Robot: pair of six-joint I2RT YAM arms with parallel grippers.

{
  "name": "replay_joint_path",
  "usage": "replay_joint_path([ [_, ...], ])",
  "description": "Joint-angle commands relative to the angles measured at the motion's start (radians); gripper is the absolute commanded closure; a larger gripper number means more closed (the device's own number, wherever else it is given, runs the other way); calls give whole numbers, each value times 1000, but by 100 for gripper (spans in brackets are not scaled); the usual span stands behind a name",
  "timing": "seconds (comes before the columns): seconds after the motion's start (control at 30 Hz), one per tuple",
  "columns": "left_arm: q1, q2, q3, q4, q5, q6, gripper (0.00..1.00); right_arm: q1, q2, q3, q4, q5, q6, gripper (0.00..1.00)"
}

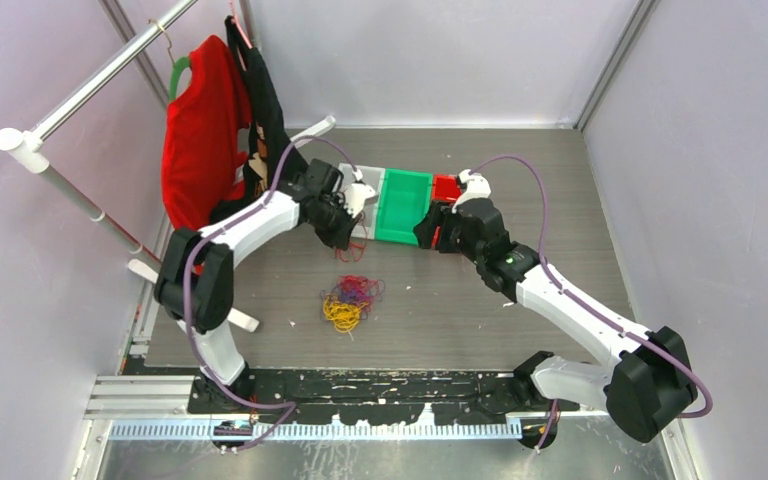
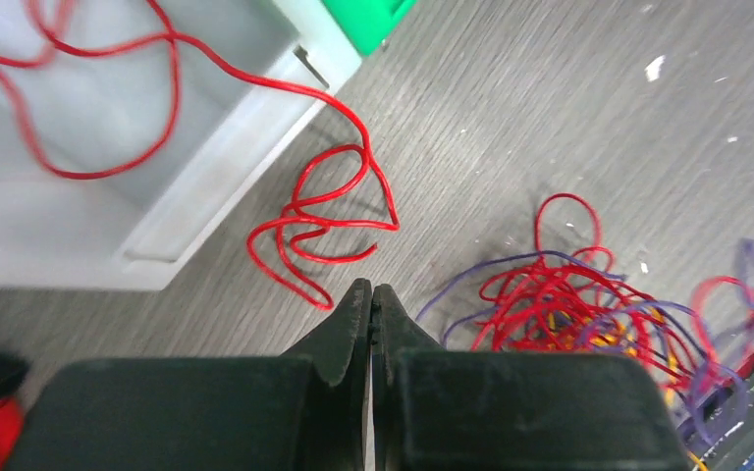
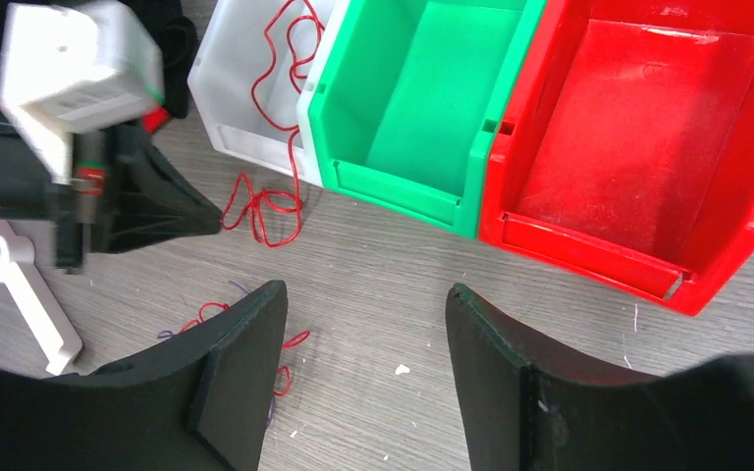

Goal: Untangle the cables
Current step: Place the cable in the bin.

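Grey wood-grain bench (image 1: pixel 480 310) holds a tangled heap of red, yellow and purple cables (image 1: pixel 350 300); one red strand (image 2: pixel 324 211) trails from a white plastic bin (image 2: pixel 241 142). Empty left end effector (image 2: pixel 371 304) pressed together, right end effector (image 3: pixel 365 294) spread.

l arm (image 1: pixel 260 222) rises from its base at the near edge, elbow folded high on the left, white forearm reaching fwd & to the right w/ the wrist tipped down; l gripper (image 2: pixel 371 294) has its black jaws pressed flat together, tips meeting. r arm (image 1: pixel 570 300) runs low from its base on the right, forearm angled fwd & left, r gripper (image 3: pixel 363 299) w/ jaws spread wide apart. the 2 grippers sit near each other, not touching, the l pointing downward, the r more sideways to the left.
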Motion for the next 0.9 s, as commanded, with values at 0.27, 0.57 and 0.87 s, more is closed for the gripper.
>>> replay_joint_path([
  [0.27, 2, -128, 180, -114, 12, 19, 100, -4, -40, 33, 6, -8, 13, 35],
  [0.57, 29, -169, -55, 62, -100, -127, 66, -3, -61, 9, -1, 5, 1, 24],
  [0.87, 56, -90, -144, 227, -127, -231, 71, -4, -41, 8, 24, -33, 6, 25],
])
